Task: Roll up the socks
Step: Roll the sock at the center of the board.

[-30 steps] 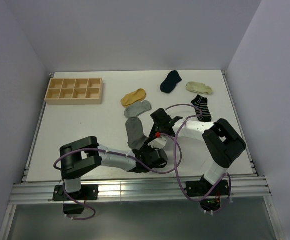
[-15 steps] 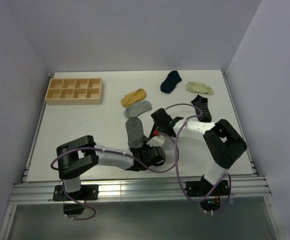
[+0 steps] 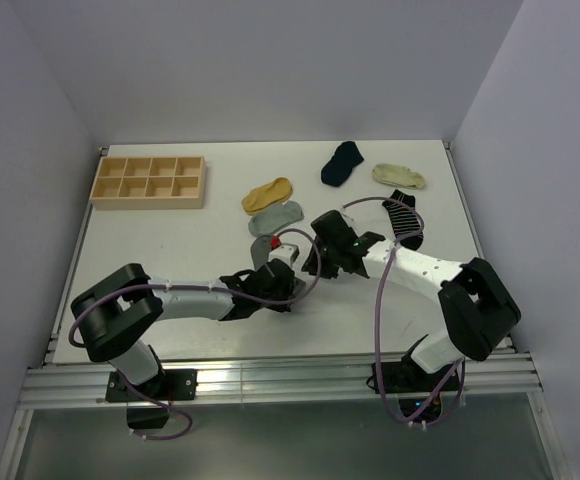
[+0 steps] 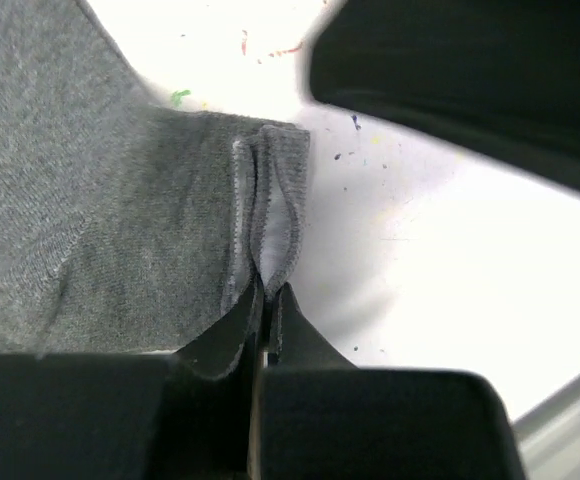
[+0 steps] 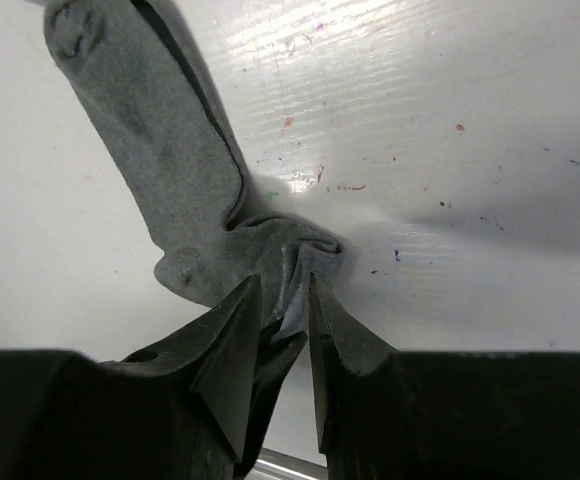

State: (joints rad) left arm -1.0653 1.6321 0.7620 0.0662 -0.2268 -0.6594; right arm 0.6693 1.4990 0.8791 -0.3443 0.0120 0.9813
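Observation:
The dark grey sock [image 4: 100, 220] lies on the white table, its cuff end bunched into a fold [image 5: 290, 250]. My left gripper [image 4: 267, 292] is shut on the cuff edge, pinching the fabric between its fingertips. My right gripper [image 5: 282, 285] hovers just over the same fold, jaws a little apart, with the left fingers showing between them. In the top view both grippers [image 3: 288, 280] [image 3: 315, 262] meet at table centre and hide most of the sock. The light grey sock [image 3: 275, 217] and the mustard-yellow sock [image 3: 268, 193] lie just behind.
A navy sock [image 3: 342, 162], a cream sock [image 3: 398, 176] and a black-and-white striped sock [image 3: 403, 215] lie at the back right. A wooden compartment tray [image 3: 148, 180] stands at the back left. Purple cables loop over both arms.
My left gripper has turned and closed on the cuff. The right arm has swung out to the right, its gripper staying over the fold.

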